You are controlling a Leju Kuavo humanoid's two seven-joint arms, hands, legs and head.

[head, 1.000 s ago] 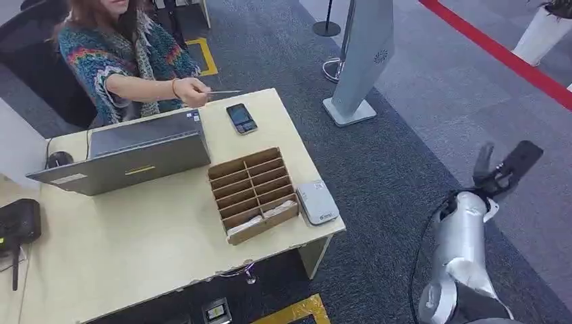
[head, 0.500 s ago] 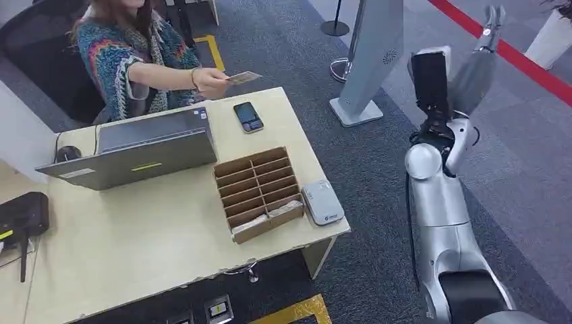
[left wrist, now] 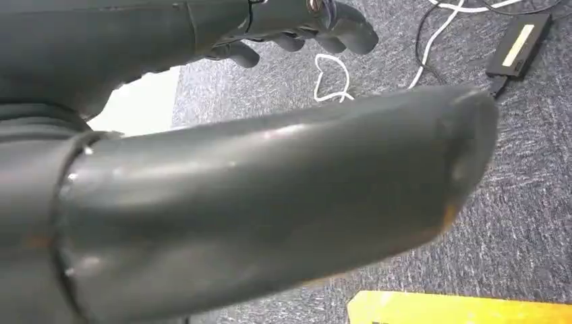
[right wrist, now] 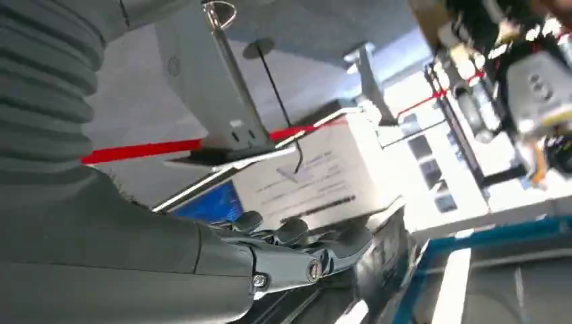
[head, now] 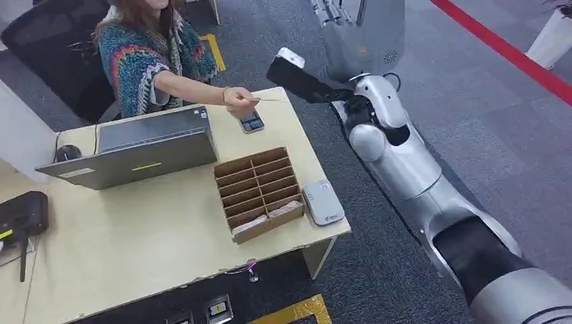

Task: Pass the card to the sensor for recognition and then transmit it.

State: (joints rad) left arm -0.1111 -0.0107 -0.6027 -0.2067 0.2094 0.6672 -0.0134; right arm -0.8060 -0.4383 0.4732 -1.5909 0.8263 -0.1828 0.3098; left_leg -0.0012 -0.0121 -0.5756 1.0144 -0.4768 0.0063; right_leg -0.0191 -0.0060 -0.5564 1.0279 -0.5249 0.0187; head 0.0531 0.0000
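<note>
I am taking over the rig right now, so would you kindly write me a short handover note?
Right hand: raised high beyond the desk's far corner, holding nothing; fingers look loosely curled in the wrist view.
Left hand: hanging over the carpet, holding nothing.
Card: held out by the person's hand above the phone.
Sensor: on the desk beside the cardboard organizer.
Done: nothing yet. Left: take the card, present it to the sensor, pass it on.

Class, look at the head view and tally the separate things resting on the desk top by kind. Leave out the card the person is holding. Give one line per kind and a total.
Laptop: 1
Phone: 1
Cardboard slotted box: 1
Grey card sensor: 1
Black device at the desk's left edge: 1
Computer mouse: 1
Total: 6
</note>
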